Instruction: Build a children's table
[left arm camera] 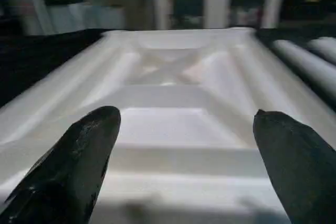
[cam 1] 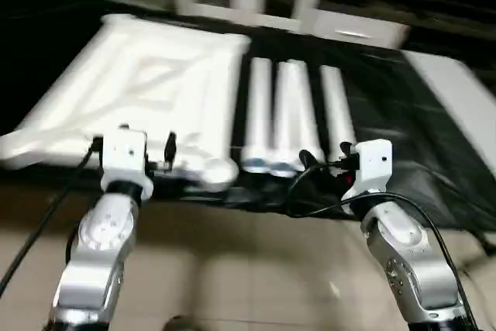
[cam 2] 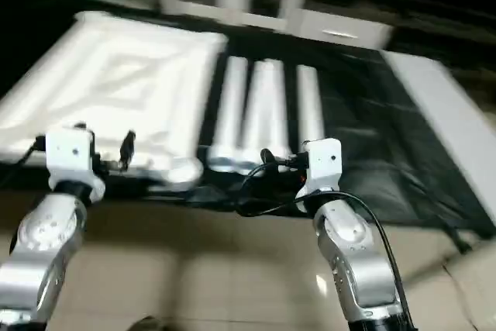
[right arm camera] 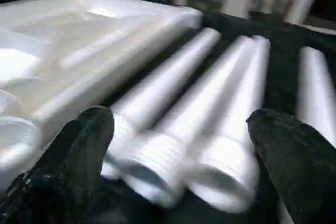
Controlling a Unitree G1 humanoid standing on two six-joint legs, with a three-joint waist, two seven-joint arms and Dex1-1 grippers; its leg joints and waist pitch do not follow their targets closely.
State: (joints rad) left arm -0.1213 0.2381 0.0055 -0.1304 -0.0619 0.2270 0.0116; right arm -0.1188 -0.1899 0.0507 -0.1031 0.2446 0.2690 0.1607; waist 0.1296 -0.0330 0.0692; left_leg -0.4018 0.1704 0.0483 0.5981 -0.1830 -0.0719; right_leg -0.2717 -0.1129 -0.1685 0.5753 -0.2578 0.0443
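Looks like the very start: tabletop (cam 1: 147, 91) lies ribbed side up at upper left of the frame, four legs (cam 1: 291, 114) side by side just right of it. Left gripper (left arm camera: 184, 145) and right gripper (right arm camera: 181, 150) both spread wide, empty. Next, I'd guess: grab a leg by its threaded end.

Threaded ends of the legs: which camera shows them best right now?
The right wrist view: the legs lie close, threaded ends facing the camera. Both eye views show the legs whole but small; the left wrist view catches only a stretch at its edge.

White ribbed top (cam 1: 147, 91), white legs (cam 1: 291, 114), black table cover (cam 1: 403, 114).
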